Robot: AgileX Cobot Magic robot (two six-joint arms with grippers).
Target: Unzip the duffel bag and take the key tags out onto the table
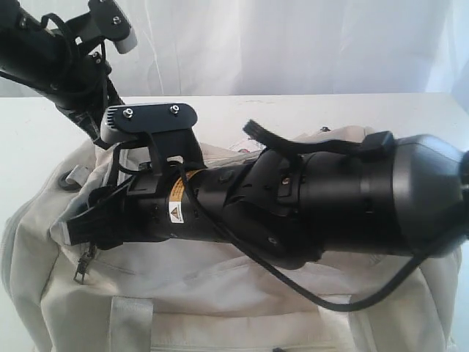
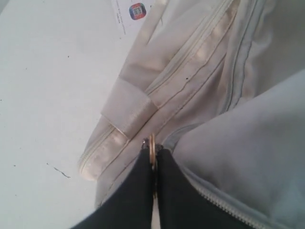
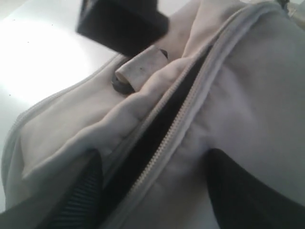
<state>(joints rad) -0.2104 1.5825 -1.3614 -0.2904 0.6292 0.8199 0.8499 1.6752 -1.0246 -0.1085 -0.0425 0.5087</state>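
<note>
Item: cream duffel bag [image 1: 220,286], lying on the white bench [image 1: 344,110], long axis left to right in the exterior view. Left end: left pincer [image 2: 152,149], fingers pressed together on a small metal ring [image 2: 152,142] at the bag's end, just beside a webbing tab [image 2: 127,110]. Whether that ring is the zip pull cannot be told. A paper label [image 2: 137,10] lies farther off by the bag, apart from this pincer. Next: right pincer [image 3: 153,155], extended across the bag to its left part, fingers spread and holding nothing, one finger on either side of the zip opening [image 3: 159,124]. Opening: a narrow dark slit, parted, running across the bag's left end from back to front, passing between the right pincer's fingers and on ahead of them. Key tags: not in sight in any view; judged to lie inside, below the slit. Judgement: the right pincer is the nearer to the opening and lined up with it. The way in is down through the slit, which looks tight for spread fingers. The left pincer is occupied at the bag's end.
</note>
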